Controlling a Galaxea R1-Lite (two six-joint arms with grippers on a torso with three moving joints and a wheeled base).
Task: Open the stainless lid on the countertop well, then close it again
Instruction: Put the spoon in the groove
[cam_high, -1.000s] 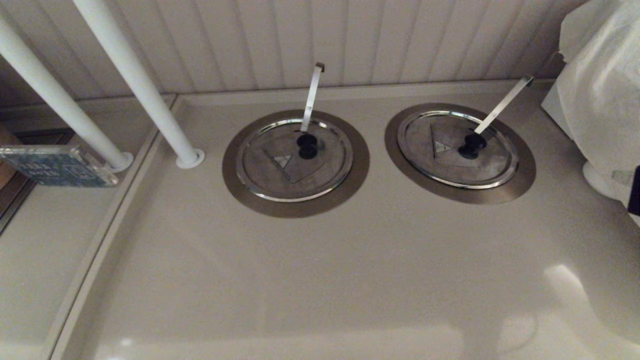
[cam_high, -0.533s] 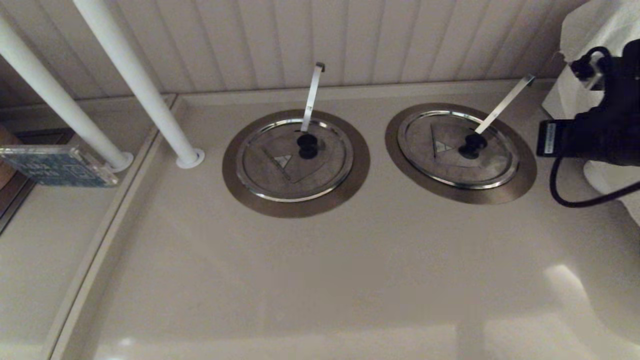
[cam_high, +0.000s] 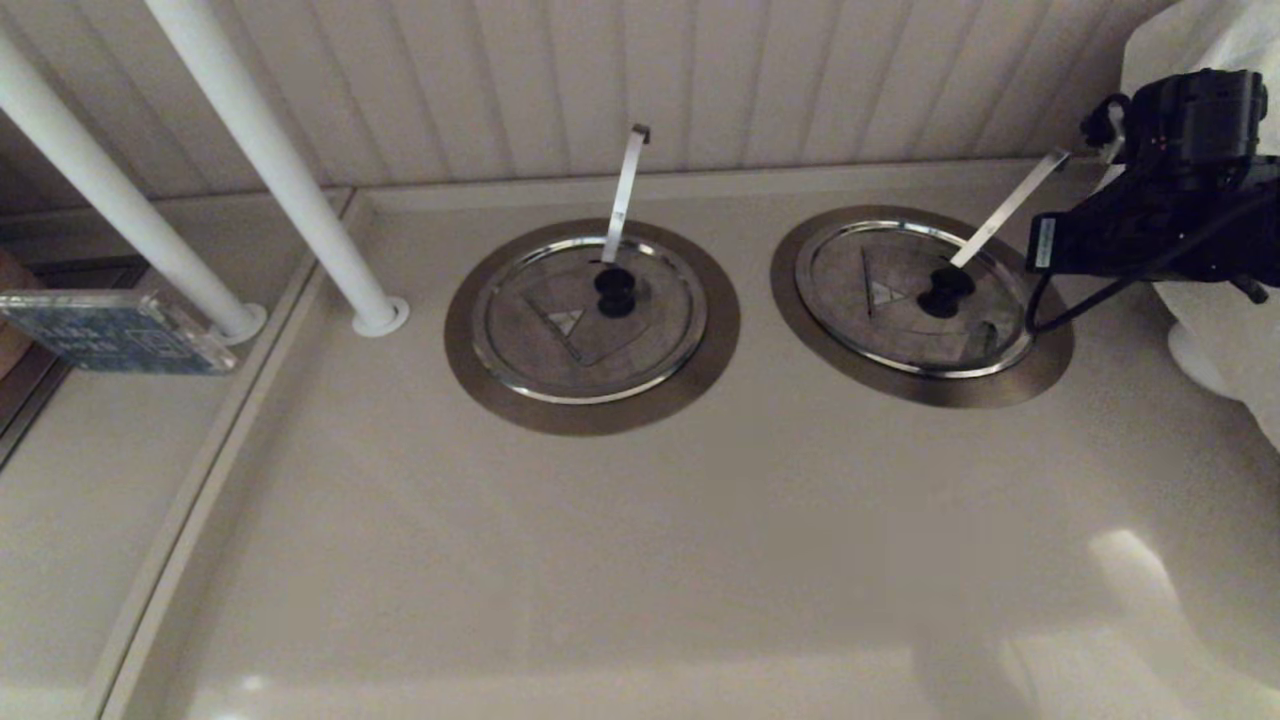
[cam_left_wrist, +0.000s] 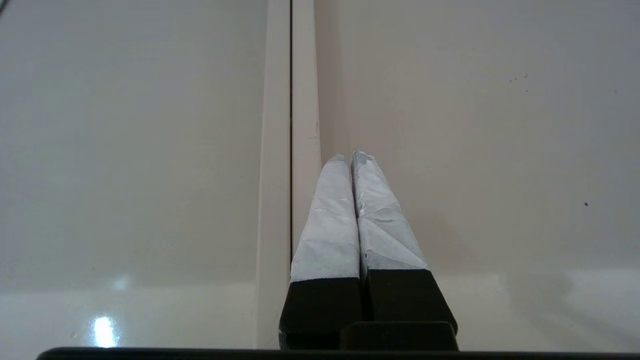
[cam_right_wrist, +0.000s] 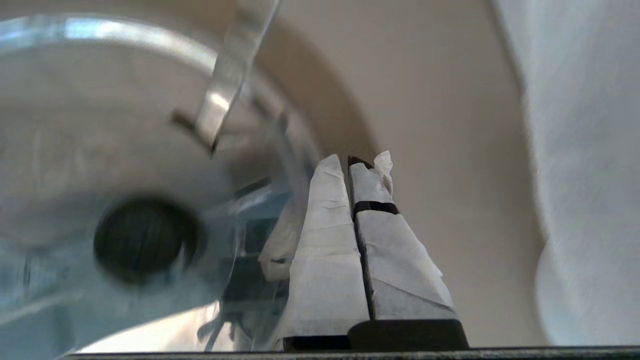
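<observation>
The stainless lid (cam_high: 890, 310) lies flat on the countertop well, whose wide steel ring (cam_high: 925, 388) surrounds it. It carries a black knob (cam_high: 945, 290), a small triangle sticker (cam_high: 880, 293) and a slanted metal strip (cam_high: 1005, 212). My right arm (cam_high: 1150, 235) hangs just right of the lid, near the strip's upper end. In the right wrist view, the right gripper (cam_right_wrist: 350, 161) is shut on nothing, over the ring beside the lid (cam_right_wrist: 100, 130), apart from the knob (cam_right_wrist: 145, 240) and strip (cam_right_wrist: 230, 75). My left gripper (cam_left_wrist: 350, 155) is shut over a countertop seam, out of the head view.
A twin lid (cam_high: 560, 345) with a nearly vertical strip (cam_high: 625, 190) sits in its own ring on the left. Two white poles (cam_high: 270, 170) rise at the back left beside a blue box (cam_high: 110, 330). A white wrapped bulk (cam_high: 1235, 340) stands close behind my right arm.
My right arm came into the head view from the right edge and moved left and farther back, up to the lid's right side. The lid has not moved.
</observation>
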